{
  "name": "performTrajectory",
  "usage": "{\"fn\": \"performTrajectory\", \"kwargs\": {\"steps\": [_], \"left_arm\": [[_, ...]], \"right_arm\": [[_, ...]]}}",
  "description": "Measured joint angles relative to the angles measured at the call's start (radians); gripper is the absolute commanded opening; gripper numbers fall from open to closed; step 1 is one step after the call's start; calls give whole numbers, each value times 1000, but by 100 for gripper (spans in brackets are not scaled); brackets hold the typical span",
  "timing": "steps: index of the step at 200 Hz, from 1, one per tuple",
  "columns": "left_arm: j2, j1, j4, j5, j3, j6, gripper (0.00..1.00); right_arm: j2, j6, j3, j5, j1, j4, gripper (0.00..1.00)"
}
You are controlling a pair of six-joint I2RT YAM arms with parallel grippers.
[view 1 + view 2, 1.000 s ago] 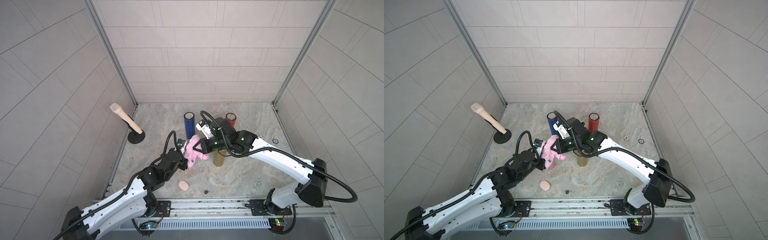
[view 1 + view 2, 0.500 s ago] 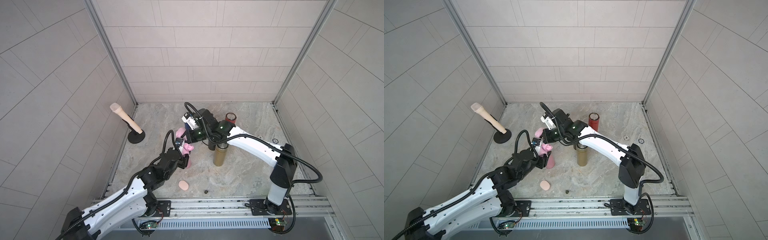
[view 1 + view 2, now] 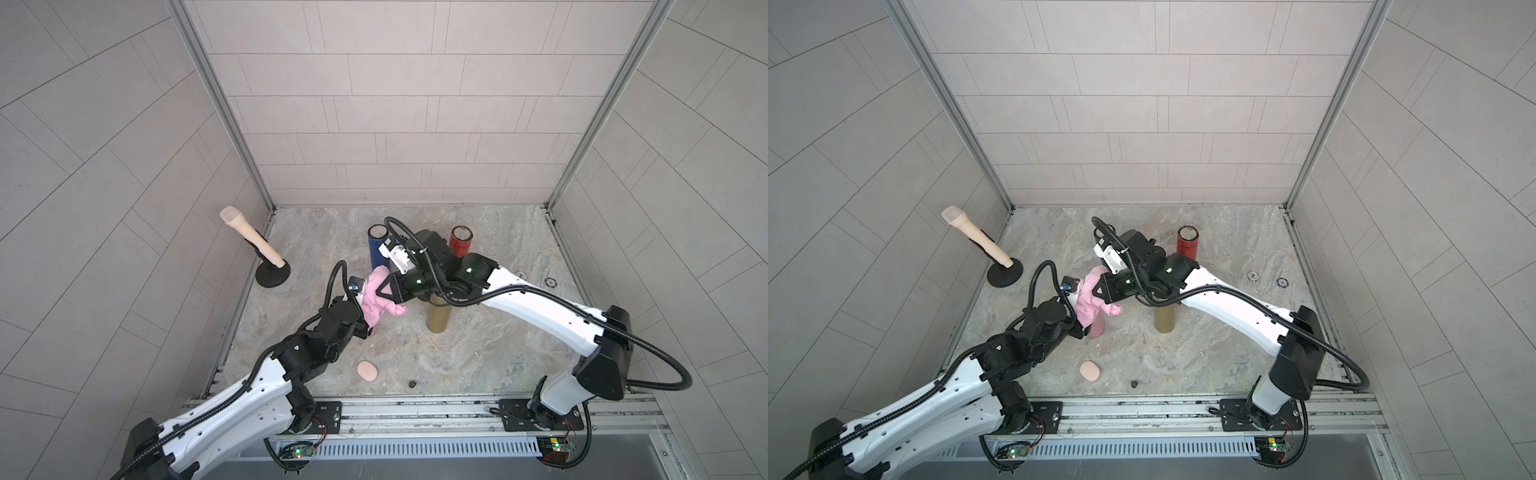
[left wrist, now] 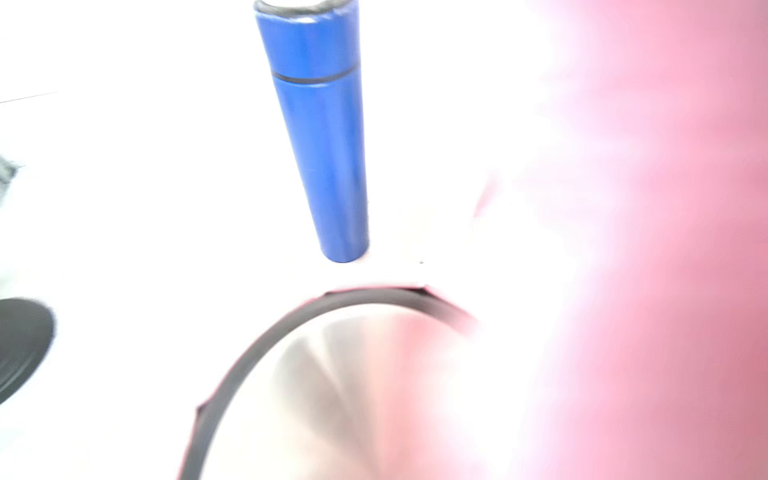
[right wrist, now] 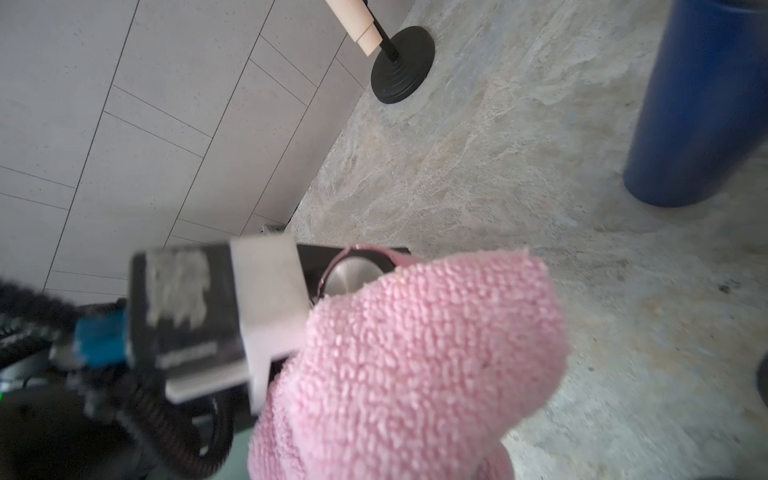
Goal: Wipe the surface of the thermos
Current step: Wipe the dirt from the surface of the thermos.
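The right gripper [image 3: 384, 289] is pressed together on a pink cloth [image 3: 376, 301]. Its fingertips are buried in the folds, so only the dark wedge of its body shows against the fabric. The cloth drapes over the top and upper side of the thermos [image 3: 1096, 329], a pink upright bottle standing on the stone floor [image 3: 1204, 357], a little left of centre in both top views. Only its lower part shows below the cloth.

In the right wrist view the cloth [image 5: 415, 353] fills the lower middle of the frame. The steel lid of the thermos [image 5: 353, 272] peeks out just behind it, touching the fabric's edge.

The left gripper [image 3: 1080, 326] comes in from the lower left and clasps the thermos near its top. Its jaws stand partly apart around the bottle, and its fingers are mostly hidden by the cloth. In the left wrist view the lid [image 4: 332, 395] sits at the lower middle, with the cloth [image 4: 665, 208] a pink blur down the right side.

A blue bottle [image 3: 376, 249] stands just behind the thermos, towards the top of the frame. A red bottle [image 3: 461, 245] stands at upper right of centre, and a gold bottle [image 3: 439, 318] is partly under the right arm. A black stand [image 3: 272, 276] with a tilted beige handle sits at the left wall.
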Motion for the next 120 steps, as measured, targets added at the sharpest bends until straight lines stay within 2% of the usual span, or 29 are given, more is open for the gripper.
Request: {"fn": "performTrajectory", "kwargs": {"steps": [26, 64, 79, 120], "left_arm": [[-20, 5, -112, -56, 103, -58, 0], [-34, 26, -338, -165, 382, -216, 0], [-72, 39, -349, -158, 446, -248, 0], [-180, 43, -336, -72, 484, -319, 0]], "right_arm": [[-158, 0, -78, 76, 11, 0, 0], [-285, 16, -189, 223, 93, 11, 0], [-293, 24, -235, 262, 127, 20, 0], [-244, 38, -308, 307, 153, 68, 0]]}}
